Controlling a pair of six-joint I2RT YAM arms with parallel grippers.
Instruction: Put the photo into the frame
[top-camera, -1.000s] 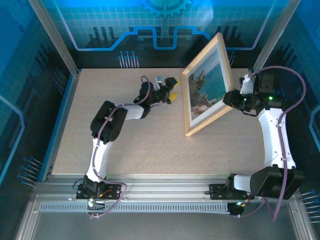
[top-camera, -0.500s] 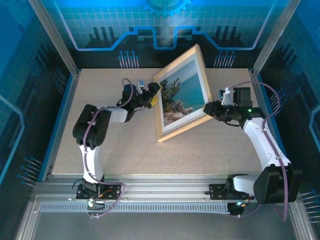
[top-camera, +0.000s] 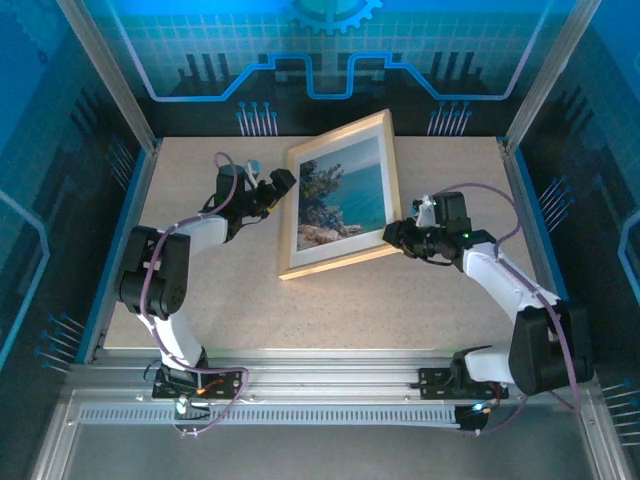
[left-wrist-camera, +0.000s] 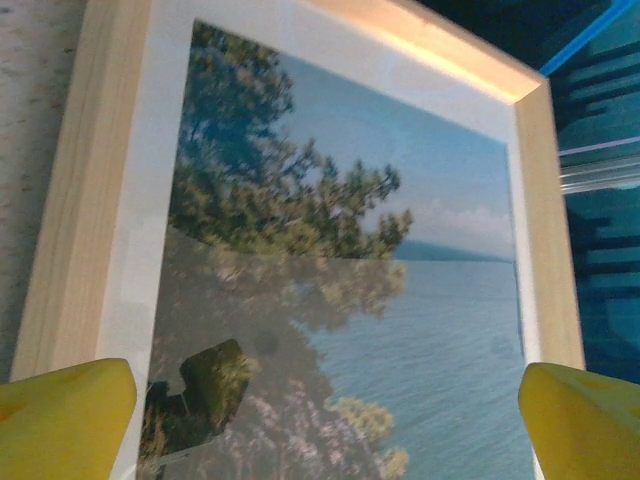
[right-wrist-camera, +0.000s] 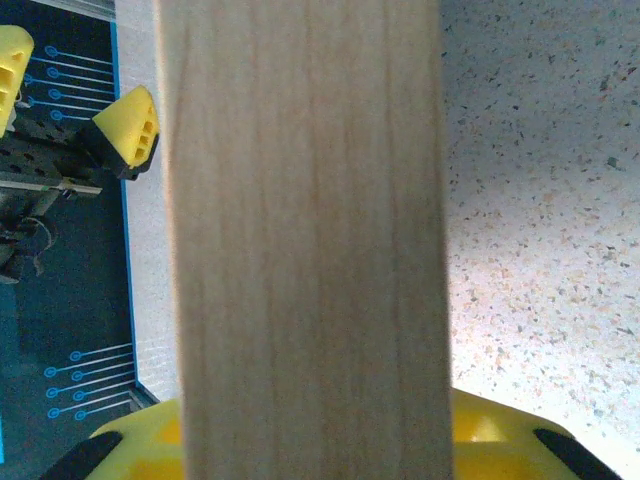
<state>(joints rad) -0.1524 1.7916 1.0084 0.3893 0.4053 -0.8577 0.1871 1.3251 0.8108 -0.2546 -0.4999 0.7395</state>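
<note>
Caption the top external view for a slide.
Right tool grips the frame, photo inside, at its near-right corner; left tool open beside it.

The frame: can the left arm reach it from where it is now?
Probably yes. The left tool is open right beside the frame, at its left rail, with nothing between them. The right tool grips the opposite corner, well out of the way.

Colours: pale wood, turquoise, speckle.
frame (top-camera: 289, 212) light blond wood grain; photo (top-camera: 342, 195) turquoise sea, pale blue sky, dark green tree; mat (left-wrist-camera: 135, 250) white; desk (top-camera: 330, 310) beige speckled; fingertips (left-wrist-camera: 60, 415) yellow; right arm (top-camera: 505, 288) white, black joints.
</note>
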